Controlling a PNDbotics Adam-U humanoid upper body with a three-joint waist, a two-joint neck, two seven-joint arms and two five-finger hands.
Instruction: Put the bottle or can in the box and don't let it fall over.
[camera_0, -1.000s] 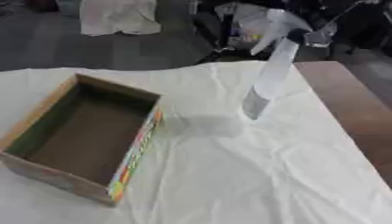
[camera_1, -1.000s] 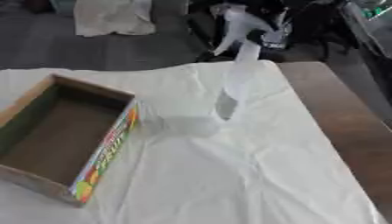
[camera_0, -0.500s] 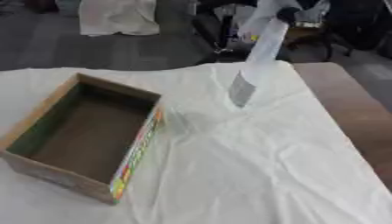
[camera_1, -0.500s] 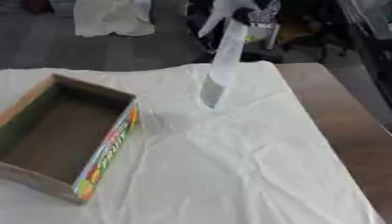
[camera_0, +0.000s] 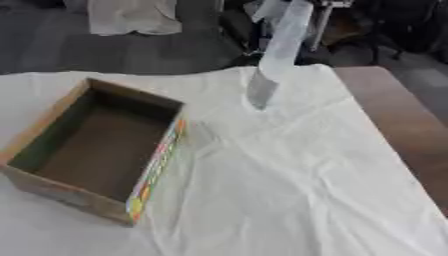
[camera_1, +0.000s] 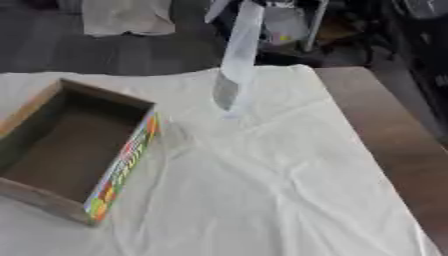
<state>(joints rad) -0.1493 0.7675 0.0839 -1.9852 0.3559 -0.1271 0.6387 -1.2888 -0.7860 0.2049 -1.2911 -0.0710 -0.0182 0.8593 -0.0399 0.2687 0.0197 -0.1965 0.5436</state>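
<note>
White cloth (camera_0: 289, 190) is covering most of a brown table (camera_0: 398, 120). An open cardboard box (camera_0: 92, 150) is lying empty at the left. The right arm (camera_0: 284, 35) is being raised near the far edge, and the spread of the right hand (camera_0: 260, 92) cannot be told. A faint clear shape (camera_0: 199, 135), judged to be the bottle, is held in the air near the far edge. It is best kept upright while being lifted over the wall. Compared with a second ago, the hand is being carried closer to the box.
</note>
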